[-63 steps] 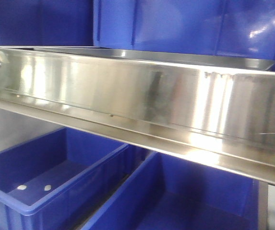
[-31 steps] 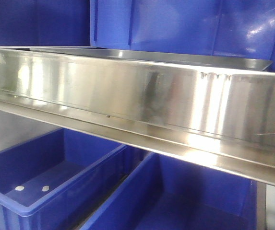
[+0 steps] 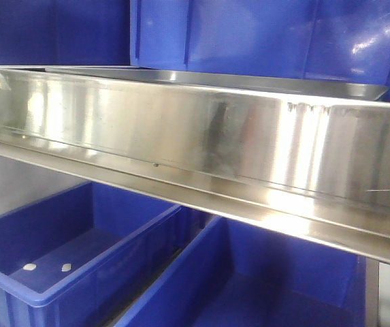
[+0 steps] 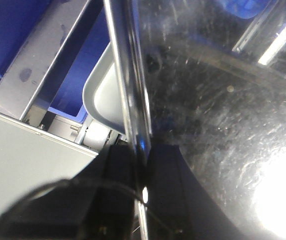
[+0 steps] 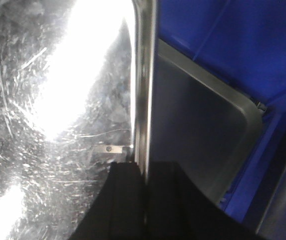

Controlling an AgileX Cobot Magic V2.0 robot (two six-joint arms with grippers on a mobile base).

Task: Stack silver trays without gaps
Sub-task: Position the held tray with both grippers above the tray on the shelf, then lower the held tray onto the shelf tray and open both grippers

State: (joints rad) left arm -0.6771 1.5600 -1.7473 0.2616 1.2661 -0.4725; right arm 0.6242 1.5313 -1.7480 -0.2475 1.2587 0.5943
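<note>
Two grippers: both black pincers are closed on one tray's rim, with a finger pressed to each side of the thin edge.
Left gripper point(image 4: 142, 150): nipped tight on the rim of the held tray point(image 4: 217, 130), with nothing else in its hold.
Right gripper point(image 5: 143, 167): clamped on the same kind of rim of the held tray point(image 5: 58, 130).
Held tray: shiny stainless steel, finely scratched all over, with strong white glare. Its rim shows edge-on as a bright narrow strip.
Second tray point(image 5: 202, 125): lies beyond the held rim, a duller grey with a shallow well, a flat out-turned rim and a rounded corner. That corner is near a blue bin point(image 5: 222, 45). It also shows in the left wrist view point(image 4: 105, 95).
Tray rim point(image 3: 263, 82): a thin steel lip just over the top edge of the shelf rail point(image 3: 181, 136). I cannot tell which tray it belongs to.
Lower bins point(image 3: 58, 252): blue, under the rail.
</note>
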